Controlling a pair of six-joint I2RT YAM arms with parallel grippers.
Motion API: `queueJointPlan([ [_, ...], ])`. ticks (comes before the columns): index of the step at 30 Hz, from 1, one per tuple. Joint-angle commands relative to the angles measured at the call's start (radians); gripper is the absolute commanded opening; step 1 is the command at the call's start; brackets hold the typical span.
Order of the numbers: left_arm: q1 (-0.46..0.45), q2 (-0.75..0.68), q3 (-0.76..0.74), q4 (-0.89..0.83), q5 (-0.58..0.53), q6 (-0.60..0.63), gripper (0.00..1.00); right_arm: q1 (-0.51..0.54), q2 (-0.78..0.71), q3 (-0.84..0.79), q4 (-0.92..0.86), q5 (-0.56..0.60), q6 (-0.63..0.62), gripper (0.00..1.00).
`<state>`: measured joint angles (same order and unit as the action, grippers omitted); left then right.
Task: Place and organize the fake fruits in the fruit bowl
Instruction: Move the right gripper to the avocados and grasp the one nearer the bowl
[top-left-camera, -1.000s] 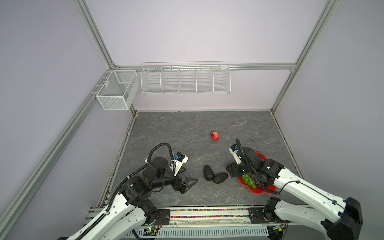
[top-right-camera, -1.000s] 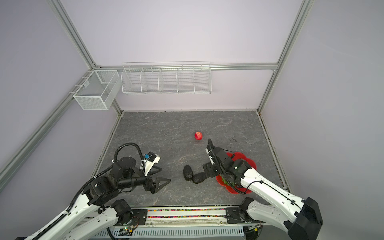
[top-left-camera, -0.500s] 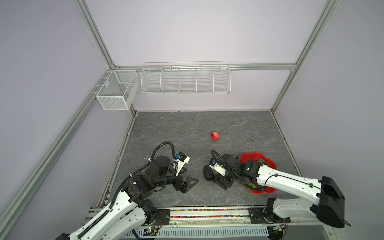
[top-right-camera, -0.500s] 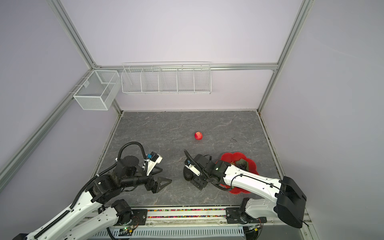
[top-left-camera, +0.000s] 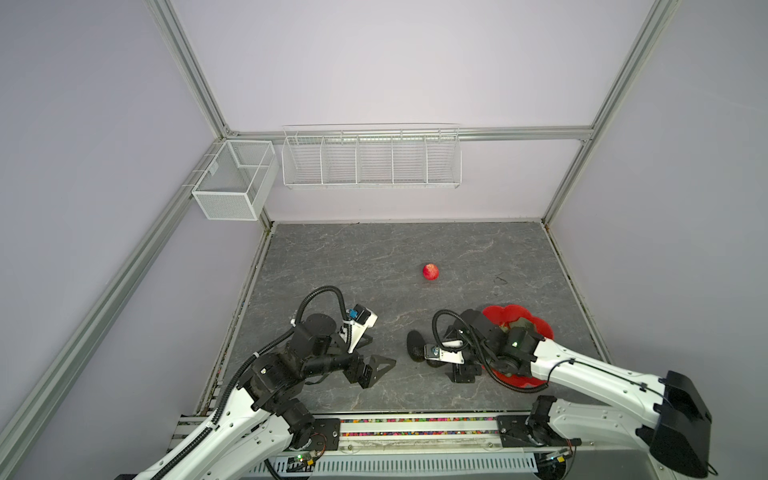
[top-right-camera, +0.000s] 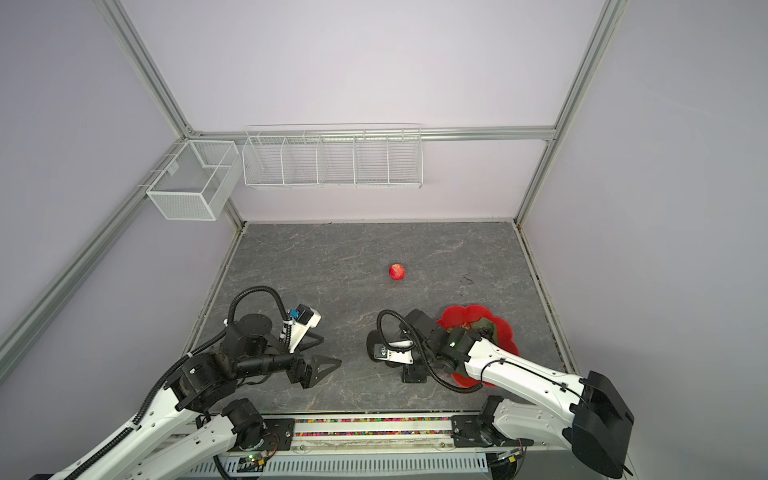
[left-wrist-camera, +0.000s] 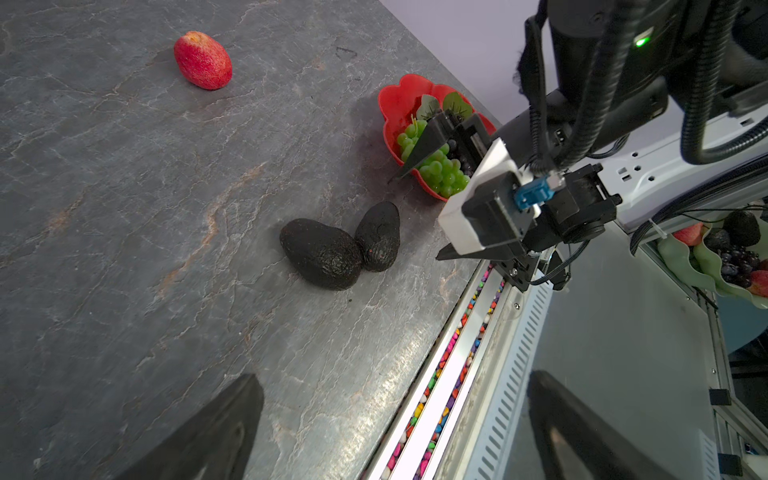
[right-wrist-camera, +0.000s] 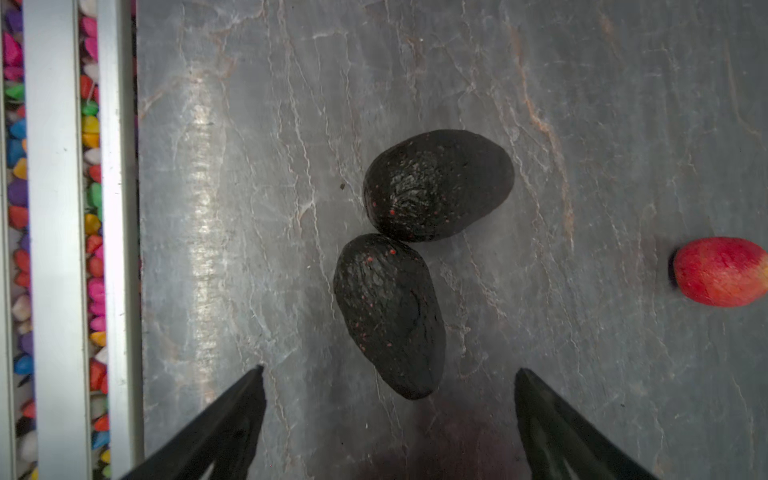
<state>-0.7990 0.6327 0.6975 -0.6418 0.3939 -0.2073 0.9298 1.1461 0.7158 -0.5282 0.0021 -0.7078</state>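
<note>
Fake fruits: lying partly on the grey table (top-left-camera: 353, 257) and partly in the bowl at the right.
Mesh basket (top-left-camera: 226, 195): hanging on the left rail.
Wire rack (top-left-camera: 370, 166): hanging on the back wall, divided into five compartments.
Left gripper (left-wrist-camera: 395, 376): hovering above the table near the front, jaws standing wide apart, gripping nothing.
Avocados (left-wrist-camera: 322, 253): two are lying on the table, touching each other.
Nearer avocado (right-wrist-camera: 388, 311): pointing one end in between the right fingers without touching them.
Apple (top-left-camera: 431, 272): lying alone farther back, well apart from the bowl.
Right gripper (right-wrist-camera: 389, 369): hanging low by the avocados, jaws spread wide, clamping nothing.
Fruit bowl (left-wrist-camera: 395, 95): sitting at the right front, holding the green grape bunch (left-wrist-camera: 440, 170) and leaves (left-wrist-camera: 428, 107); the right arm is covering part of it in both top views.
Pale green dish (left-wrist-camera: 681, 257): sitting off the table, holding more fruit.
</note>
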Motion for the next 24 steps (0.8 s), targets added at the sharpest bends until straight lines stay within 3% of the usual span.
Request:
queueJointPlan([
  [1,-0.003,-0.012,0.014,-0.01,0.009,0.013,0.99,-0.005,0.055,0.0,0.08,-0.037,-0.091,0.95],
  [12,-0.003,-0.017,0.014,-0.014,-0.002,0.011,0.99,-0.029,0.23,0.041,0.123,-0.033,-0.119,0.99],
  [21,-0.004,-0.018,0.015,-0.015,-0.007,0.009,0.99,-0.04,0.321,0.055,0.113,-0.03,-0.126,0.8],
  [24,-0.004,-0.018,0.014,-0.015,-0.007,0.009,0.99,-0.049,0.358,0.081,0.077,-0.045,-0.124,0.68],
])
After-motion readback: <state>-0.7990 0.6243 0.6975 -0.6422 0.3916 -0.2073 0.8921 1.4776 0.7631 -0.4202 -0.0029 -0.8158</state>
